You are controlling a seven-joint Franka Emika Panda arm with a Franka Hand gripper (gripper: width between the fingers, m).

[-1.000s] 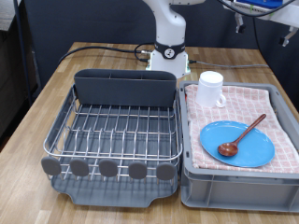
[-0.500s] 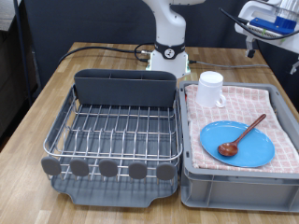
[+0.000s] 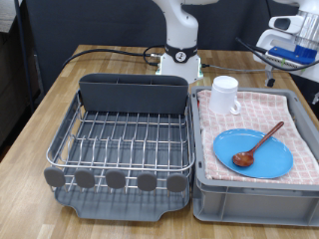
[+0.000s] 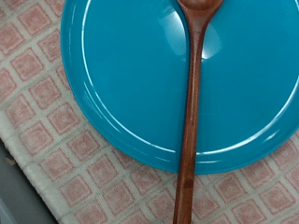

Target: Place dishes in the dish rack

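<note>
Three dishes: all sitting in the grey rectangular plastic bin (image 3: 204, 199), none in the rack yet.
Rack: silver wire dish rack on a dark grey tray (image 3: 125, 139), tall grey compartment at its 12 o'clock side, round grey knobs along 6 o'clock; it fills the exterior view's left half, just beside the bin.
Cloth: pink-and-white checked cloth (image 3: 289, 112) lines the bin under the dishes.
Plate: flat round light-blue plate (image 3: 269, 159) toward 5 o'clock in the exterior view, lying flat on the cloth.
Spoon: small reddish-brown wooden spoon (image 3: 257, 145) lies across the plate, bowl on the plate, handle running toward 1 o'clock and past the rim onto the cloth.
Mug: white mug with a handle (image 3: 225, 95) stands upside down at roughly 11 o'clock from the plate, apart from it.
Gripper: fingers show at the upper right of the exterior view, jaws open; the wrist view looks straight down at plate (image 4: 131, 65) and spoon handle (image 4: 192, 112).
</note>
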